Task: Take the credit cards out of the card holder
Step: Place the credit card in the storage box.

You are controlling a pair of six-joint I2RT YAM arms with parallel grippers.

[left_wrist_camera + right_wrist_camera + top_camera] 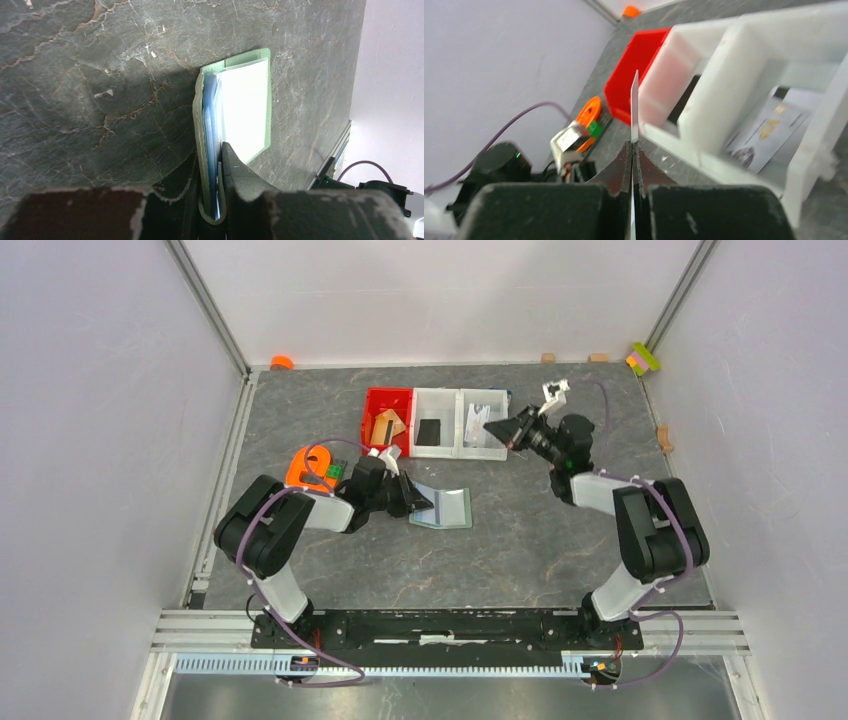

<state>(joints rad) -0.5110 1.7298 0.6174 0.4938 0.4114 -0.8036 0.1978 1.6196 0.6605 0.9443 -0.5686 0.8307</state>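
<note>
Sage-green and lying open on the grey stone-patterned table (560, 540), the card holder (452, 506) sits left of centre, just in front of a row of three bins. We see the left gripper (418, 502) clamped on the holder's left edge. In its wrist view the two dark fingers (235, 172) press on either side of the fold, with a stack of blue-white cards (210, 125) showing in the pocket between them, beside a pale inner pocket (245, 107). The right gripper (503, 430) hangs at the right-hand end of the bin row. Its jaws are pressed together on a single credit card (634, 102), which stands edge-on and upright from the fingertips, so we cannot tell its colour. Behind the holder, the red bin (372, 410) on the left has a tan-gold card (386, 427) in it. The middle white bin (437, 398) holds a dark flat item (429, 430) that we cannot identify. In the right white bin (483, 398) lies a pale grey card (764, 132) with small gold marks. An orange part (305, 465) sits by the left arm's wrist.
</note>
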